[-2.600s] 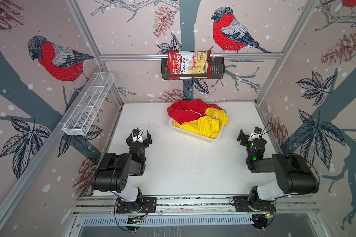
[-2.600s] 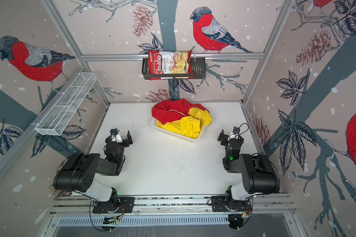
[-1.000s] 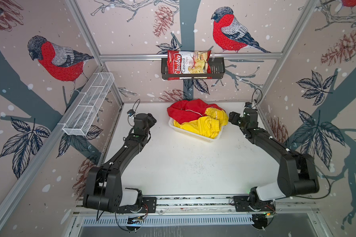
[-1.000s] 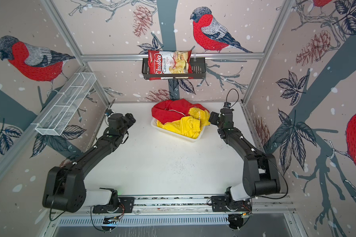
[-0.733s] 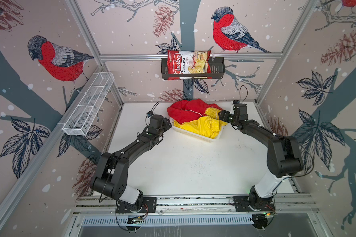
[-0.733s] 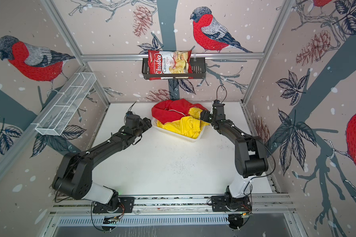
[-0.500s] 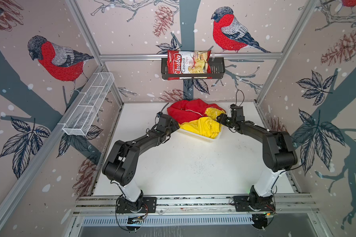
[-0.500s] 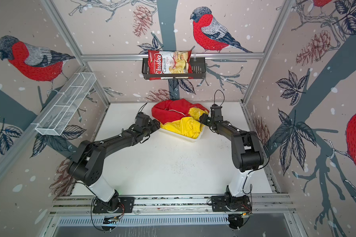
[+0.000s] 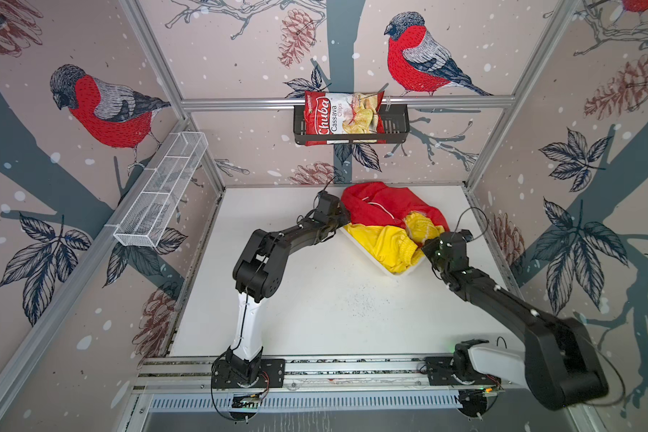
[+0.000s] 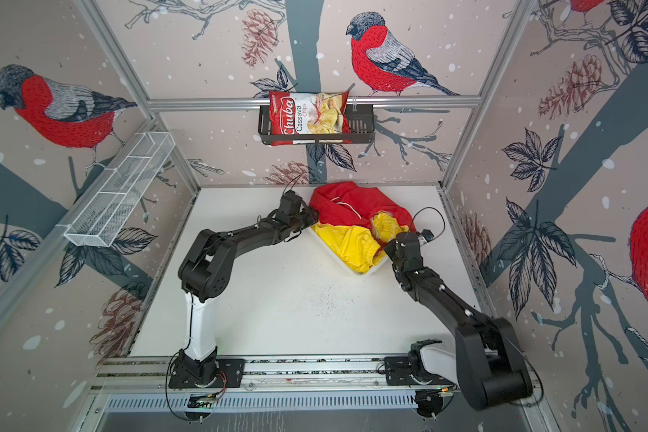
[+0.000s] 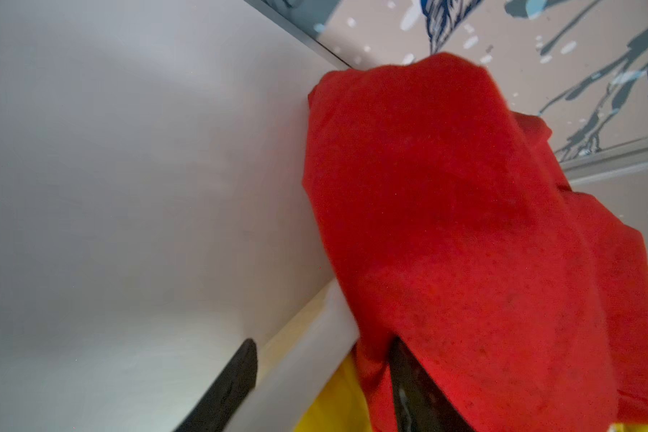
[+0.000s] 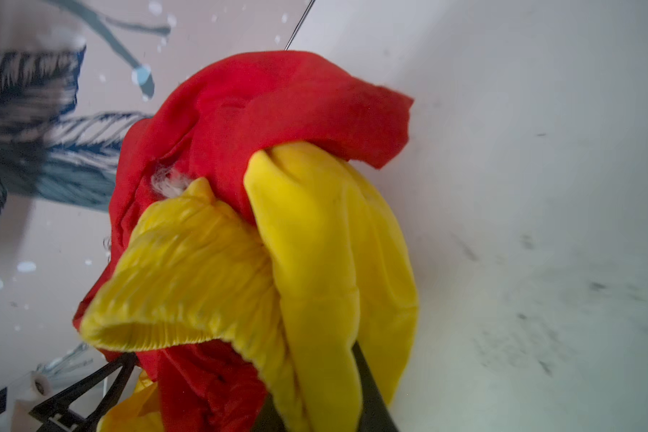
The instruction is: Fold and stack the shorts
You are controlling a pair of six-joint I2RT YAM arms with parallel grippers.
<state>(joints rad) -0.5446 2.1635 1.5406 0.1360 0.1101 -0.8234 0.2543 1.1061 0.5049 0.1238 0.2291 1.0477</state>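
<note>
Both top views high above, looking down, wrist cameras close against shorts (image 11: 464, 224)

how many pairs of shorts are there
2. The red shorts lie heaped over the far end of the white basket. The yellow shorts fill its near end, partly under the red. More could be hidden underneath.

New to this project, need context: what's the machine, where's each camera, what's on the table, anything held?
It's a two-armed robot at the front of the table, each arm ending in a two-finger gripper. Both top views come from one overhead stereo camera; each wrist view rides on an arm. On the table sits a white basket holding red shorts partly over yellow shorts. The left gripper is open, fingers straddling the basket rim and red fabric. The right gripper has yellow fabric between its fingers; a firm grip isn't clear. A chips bag sits on the back wall.
</note>
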